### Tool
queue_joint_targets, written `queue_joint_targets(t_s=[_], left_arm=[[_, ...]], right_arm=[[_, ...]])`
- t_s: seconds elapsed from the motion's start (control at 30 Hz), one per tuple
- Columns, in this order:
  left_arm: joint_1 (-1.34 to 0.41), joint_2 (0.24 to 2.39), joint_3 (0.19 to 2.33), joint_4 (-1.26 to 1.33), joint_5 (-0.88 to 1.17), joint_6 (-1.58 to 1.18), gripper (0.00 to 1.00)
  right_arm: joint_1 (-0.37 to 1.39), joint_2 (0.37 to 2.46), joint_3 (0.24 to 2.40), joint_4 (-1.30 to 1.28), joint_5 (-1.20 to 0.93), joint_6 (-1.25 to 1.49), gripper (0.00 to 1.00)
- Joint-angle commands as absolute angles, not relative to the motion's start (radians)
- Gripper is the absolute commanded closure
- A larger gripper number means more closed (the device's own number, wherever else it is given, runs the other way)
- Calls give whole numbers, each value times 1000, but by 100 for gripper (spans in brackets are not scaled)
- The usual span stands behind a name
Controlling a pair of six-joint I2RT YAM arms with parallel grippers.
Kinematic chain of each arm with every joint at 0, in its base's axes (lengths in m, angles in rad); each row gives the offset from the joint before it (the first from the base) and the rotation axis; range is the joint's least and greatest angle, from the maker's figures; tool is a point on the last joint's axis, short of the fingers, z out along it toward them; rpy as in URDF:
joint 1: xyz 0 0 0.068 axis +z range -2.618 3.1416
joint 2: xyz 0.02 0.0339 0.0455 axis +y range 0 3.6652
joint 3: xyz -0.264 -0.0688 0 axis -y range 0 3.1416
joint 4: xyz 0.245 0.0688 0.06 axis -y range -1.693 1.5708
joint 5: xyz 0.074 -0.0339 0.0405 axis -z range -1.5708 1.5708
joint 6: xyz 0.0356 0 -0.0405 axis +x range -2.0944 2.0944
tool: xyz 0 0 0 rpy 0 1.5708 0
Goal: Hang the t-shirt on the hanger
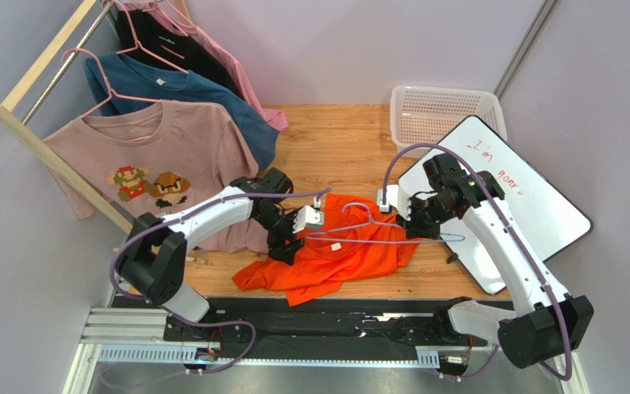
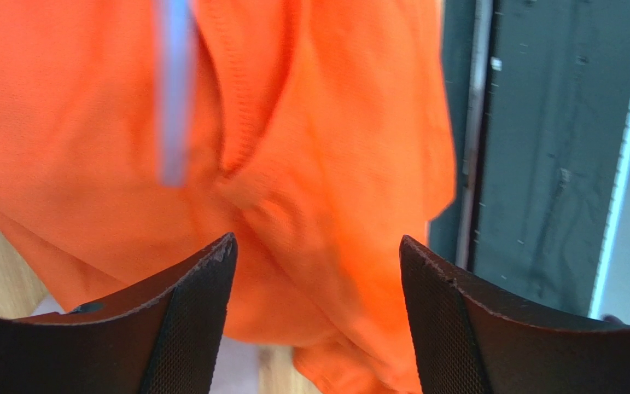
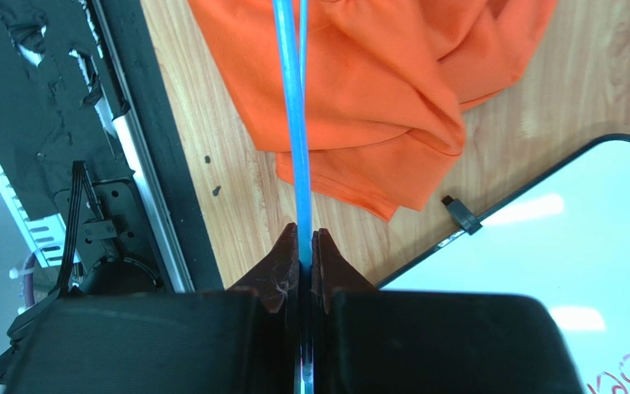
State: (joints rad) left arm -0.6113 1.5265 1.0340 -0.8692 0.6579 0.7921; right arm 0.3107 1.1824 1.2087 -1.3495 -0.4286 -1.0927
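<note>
The orange t-shirt [image 1: 339, 254] lies crumpled on the wooden table, white neck label up. The light-blue wire hanger [image 1: 376, 234] is held level just above it, hook toward the back. My right gripper [image 1: 413, 223] is shut on the hanger's right end; in the right wrist view the blue wire [image 3: 298, 123] runs out from between the closed fingers [image 3: 303, 246] over the shirt [image 3: 376, 74]. My left gripper [image 1: 285, 246] is open at the shirt's left edge. In the left wrist view its wide-apart fingers [image 2: 314, 250] frame orange cloth [image 2: 326, 164], with the blurred hanger wire [image 2: 174, 90] beyond.
A wooden rack [image 1: 43, 139] at the left holds a pink game-print shirt [image 1: 158, 164], a teal shirt [image 1: 203, 98] and others on pink hangers. A whiteboard [image 1: 507, 197] lies at the right and a white basket [image 1: 441, 111] behind it. A black rail [image 1: 326, 320] runs along the near edge.
</note>
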Motion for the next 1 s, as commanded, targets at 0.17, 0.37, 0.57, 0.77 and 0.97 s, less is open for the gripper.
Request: queue_joint_targets(t_s=[0.17,0.37,0.57,0.77,0.97], left_arm=[[-626,1600,1095,-770,637,794,44],[-663,1503,1005,-707,595,822,69],[-713,1463,976,-678,562,830,89],[-767,1394,940,-634,540,831,100],[-848,1283,934,-611,477,804,100]], right_arm=[[305,1178,1146,-1582,-476,-1167,100],[304,1184,1134,-1618,-505,-1183,100],[304,1177,1095,-1658,-522,-1195,100],[304,1212,1095,-1655,-541,-1212,100],[313,1319,1178,-1666,-630,-1210,100]])
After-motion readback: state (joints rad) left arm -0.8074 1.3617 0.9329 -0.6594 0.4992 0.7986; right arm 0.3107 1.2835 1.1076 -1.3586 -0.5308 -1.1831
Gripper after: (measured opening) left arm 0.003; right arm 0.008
